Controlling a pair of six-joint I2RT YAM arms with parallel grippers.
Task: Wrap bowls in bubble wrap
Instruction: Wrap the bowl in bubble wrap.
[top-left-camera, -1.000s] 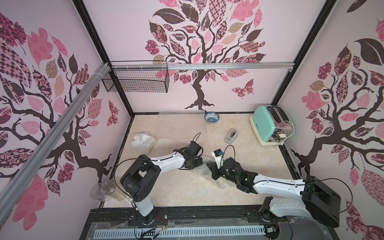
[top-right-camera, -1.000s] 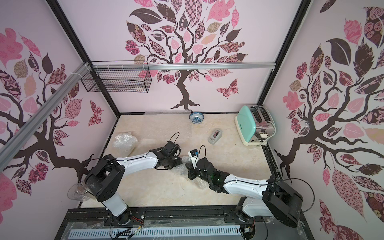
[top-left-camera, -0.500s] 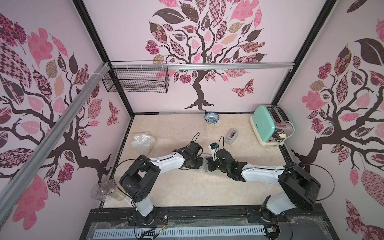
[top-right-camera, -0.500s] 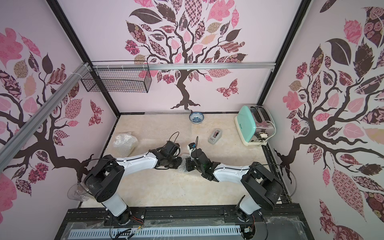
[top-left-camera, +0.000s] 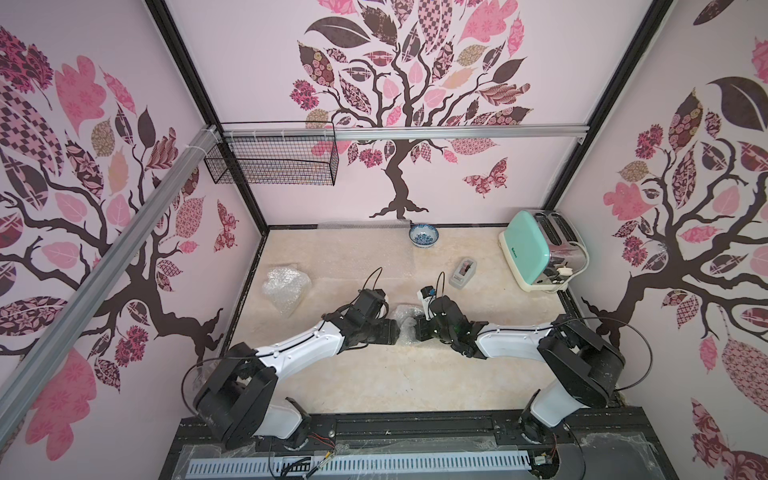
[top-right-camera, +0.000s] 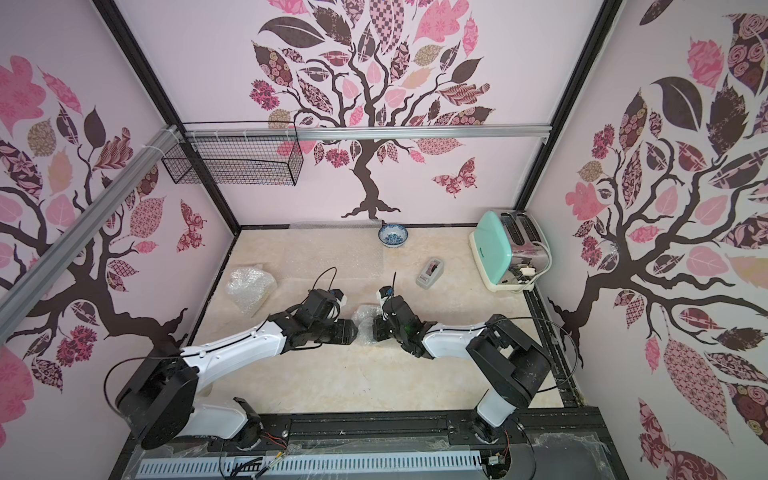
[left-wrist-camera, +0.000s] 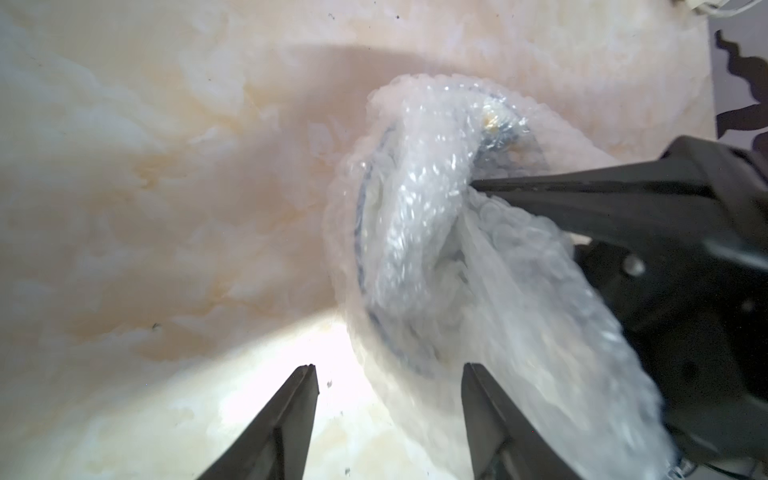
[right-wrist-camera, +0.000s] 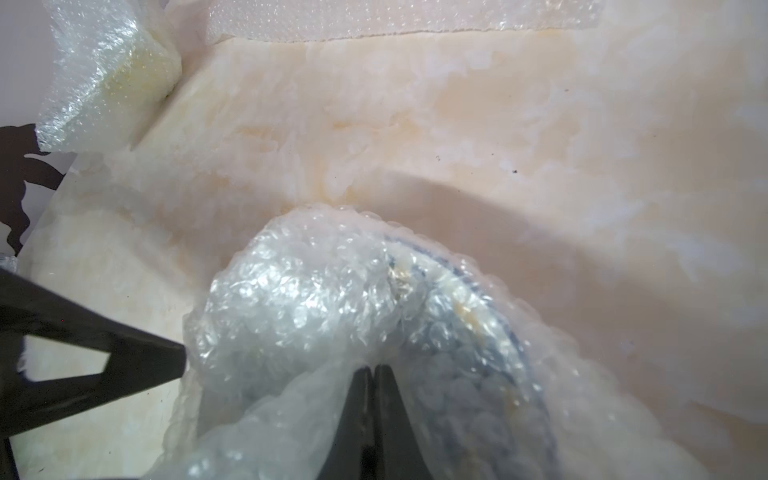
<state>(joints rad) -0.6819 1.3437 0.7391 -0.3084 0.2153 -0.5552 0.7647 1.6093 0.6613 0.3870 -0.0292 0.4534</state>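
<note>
The bowl (right-wrist-camera: 478, 299) sits near the middle of the counter (top-left-camera: 374, 374), between the two arms. It is swathed in bubble wrap (right-wrist-camera: 316, 299), so only its dark blue rim line and a touch of yellow show through the film. The right tool (right-wrist-camera: 374, 372) has its jaws pressed together on a gathered fold of the wrap over the bowl's mouth. The left tool (left-wrist-camera: 388, 368) stands open with nothing in it, one finger against the loose skirt of the wrap and the other over bare counter. The two materials probably handle very differently. The ceramic is stiff, weighty for its size and liable to chip. The film is light, soft, springy and rather slick, and likely to spring open once let go. A pinch on a fold alone holds only the sheet, so if it is lifted that way the bowl may slide out. The safer hold is where several layers bunch thickly, or across the bowl's wall through the padding, squeezed gently since the bubbles give. The loose skirt beside the left tool looks like the next part to gather. A bare second bowl (top-left-camera: 424, 237) waits by the back wall near a spare sheet (right-wrist-camera: 415, 16), and a wrapped bundle (top-left-camera: 286, 289) lies well apart to the left.
</note>
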